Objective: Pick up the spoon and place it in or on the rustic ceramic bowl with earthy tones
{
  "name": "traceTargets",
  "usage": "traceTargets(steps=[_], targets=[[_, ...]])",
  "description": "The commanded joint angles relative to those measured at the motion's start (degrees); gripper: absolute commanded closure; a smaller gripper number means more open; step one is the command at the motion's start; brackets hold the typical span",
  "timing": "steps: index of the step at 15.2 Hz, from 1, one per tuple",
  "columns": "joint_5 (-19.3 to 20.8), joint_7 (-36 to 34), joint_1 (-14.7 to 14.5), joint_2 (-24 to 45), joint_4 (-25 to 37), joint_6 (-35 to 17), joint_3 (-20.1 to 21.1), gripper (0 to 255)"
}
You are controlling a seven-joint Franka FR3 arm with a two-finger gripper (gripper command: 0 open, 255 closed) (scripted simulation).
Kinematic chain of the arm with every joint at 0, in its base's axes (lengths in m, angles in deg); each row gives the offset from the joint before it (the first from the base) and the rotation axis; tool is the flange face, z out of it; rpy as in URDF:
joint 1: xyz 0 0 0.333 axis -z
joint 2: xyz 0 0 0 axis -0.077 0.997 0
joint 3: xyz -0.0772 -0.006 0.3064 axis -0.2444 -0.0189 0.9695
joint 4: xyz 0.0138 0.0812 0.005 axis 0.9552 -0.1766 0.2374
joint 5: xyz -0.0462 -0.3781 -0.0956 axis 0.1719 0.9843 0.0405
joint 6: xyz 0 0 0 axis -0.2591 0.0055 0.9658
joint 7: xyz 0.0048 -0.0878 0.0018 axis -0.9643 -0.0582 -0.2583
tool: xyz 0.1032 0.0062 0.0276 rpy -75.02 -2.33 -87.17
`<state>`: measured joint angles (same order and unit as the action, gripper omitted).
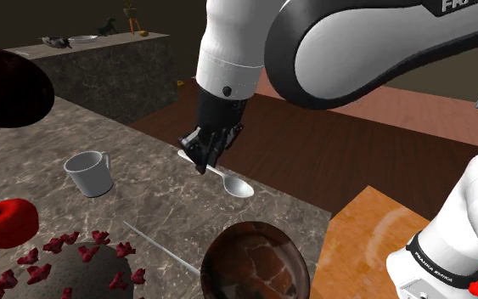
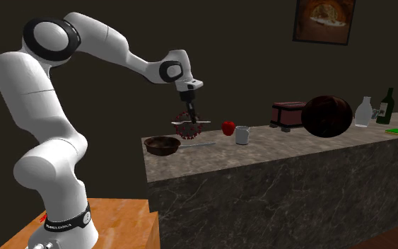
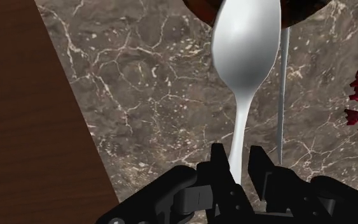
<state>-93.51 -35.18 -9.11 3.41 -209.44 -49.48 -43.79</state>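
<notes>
The spoon (image 1: 239,188) is clasped by its thin handle, and the gripper (image 1: 203,164) is closed on it, one black finger (image 3: 219,167) pressed to each side of the stem in the wrist view. The spoon is held roughly level and lifted off the marble counter (image 1: 156,200), as the second exterior view shows from the side. Its scoop end is pointed away from the gripper, toward the shoulder view's right.

The bowl (image 1: 254,259), dark brown with pale crackled streaks, is seen at the counter's near edge in the shoulder view, nearer than the spoon and apart from it. In the wrist view its rim is caught just past the spoon's tip.

A thin pale rod (image 1: 160,246) lies flat on the marble just left of the bowl in the shoulder view. Further left, a white mug (image 1: 90,172) stands upright. A red apple (image 1: 6,221) sits nearer, beside a dark ball (image 1: 84,272) studded with red spikes. A large dark sphere (image 1: 8,85) is seen at the far left.
</notes>
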Motion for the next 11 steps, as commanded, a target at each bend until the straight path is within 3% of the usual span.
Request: traceTargets(steps=[1, 11], targets=[[-1.38, -1.61, -1.30, -2.87, -2.43, 0.06, 0.99, 255], [-8.03, -9.41, -8.54, -15.75, -9.99, 3.51, 5.50, 255]])
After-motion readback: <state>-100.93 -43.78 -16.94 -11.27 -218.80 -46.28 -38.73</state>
